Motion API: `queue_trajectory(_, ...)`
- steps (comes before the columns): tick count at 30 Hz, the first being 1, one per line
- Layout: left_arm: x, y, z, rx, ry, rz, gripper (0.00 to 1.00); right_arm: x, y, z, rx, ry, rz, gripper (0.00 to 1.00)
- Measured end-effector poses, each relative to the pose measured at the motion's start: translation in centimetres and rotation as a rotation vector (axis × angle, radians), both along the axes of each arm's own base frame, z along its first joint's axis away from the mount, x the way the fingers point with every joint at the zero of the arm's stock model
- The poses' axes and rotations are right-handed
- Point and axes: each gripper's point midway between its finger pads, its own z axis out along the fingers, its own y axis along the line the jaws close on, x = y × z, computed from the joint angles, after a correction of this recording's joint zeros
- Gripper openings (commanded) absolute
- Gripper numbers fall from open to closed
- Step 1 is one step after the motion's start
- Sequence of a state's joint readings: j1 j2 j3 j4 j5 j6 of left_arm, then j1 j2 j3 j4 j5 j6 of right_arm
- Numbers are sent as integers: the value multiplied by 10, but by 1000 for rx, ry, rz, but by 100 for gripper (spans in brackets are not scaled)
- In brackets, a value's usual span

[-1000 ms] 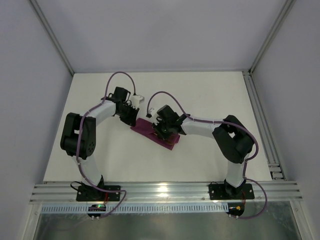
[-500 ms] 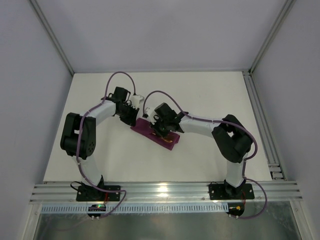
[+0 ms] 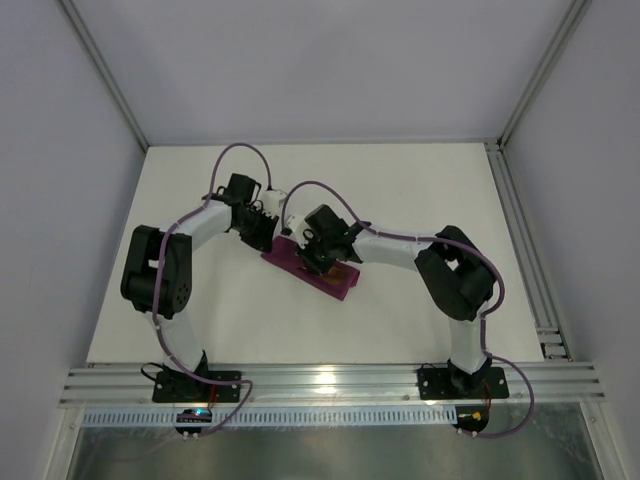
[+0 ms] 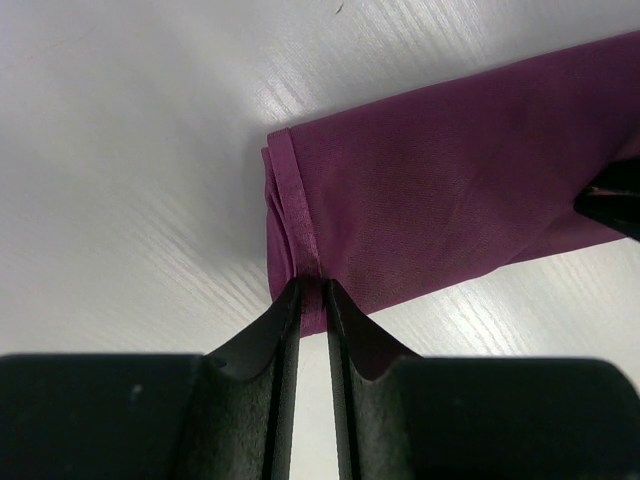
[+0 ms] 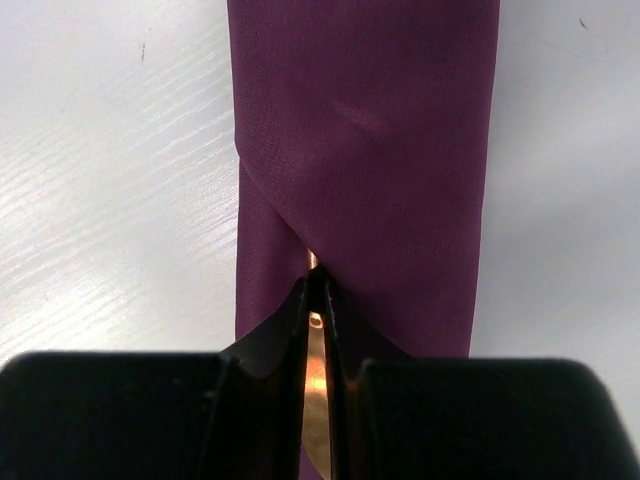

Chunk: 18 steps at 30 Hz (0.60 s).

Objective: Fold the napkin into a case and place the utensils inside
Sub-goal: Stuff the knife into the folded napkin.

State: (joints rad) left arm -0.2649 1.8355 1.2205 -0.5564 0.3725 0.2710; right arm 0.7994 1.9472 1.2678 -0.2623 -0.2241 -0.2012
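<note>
The napkin is folded into a narrow plum-purple case (image 3: 288,260) lying slantwise mid-table. My left gripper (image 4: 312,288) is shut on the hem of the case's end (image 4: 430,200), at its far-left end in the top view (image 3: 268,240). My right gripper (image 5: 315,285) is shut on a thin brown utensil (image 5: 316,390). Its tip goes under the diagonal flap of the case (image 5: 370,130). In the top view the right gripper (image 3: 322,262) is over the middle of the case, and a brown bit (image 3: 346,272) shows near the case's near-right end. I see no second utensil.
The white table (image 3: 420,190) is bounded by grey walls, a metal rail on the right (image 3: 520,230) and the frame at the near edge. A tip of the right gripper's fingers (image 4: 615,195) shows at the right edge of the left wrist view.
My right gripper has moved only slightly left, toward the left gripper, with the utensil in it. The left gripper has held still on the case's end.
</note>
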Motion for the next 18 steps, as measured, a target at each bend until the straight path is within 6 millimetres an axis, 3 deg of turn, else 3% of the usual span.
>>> queue_trajectory(4,0,-1,0,-4,1,-1,18,0,1,1,5,6,-14,41)
queue_trajectory(7,0,-1,0,-5,2,-2,22,2,0,6,10,7,-54,44)
queue_trajectory(10,0,-1,0,-5,1,-2,24,4,-7,23,27,-11,-127,46)
queue_trajectory(16,0,0,0,-5,2,0,24,-5,-54,87,187,-25,-411,46)
queue_trajectory(18,0,1,1,-5,0,2,24,-11,-81,89,233,5,-534,47)
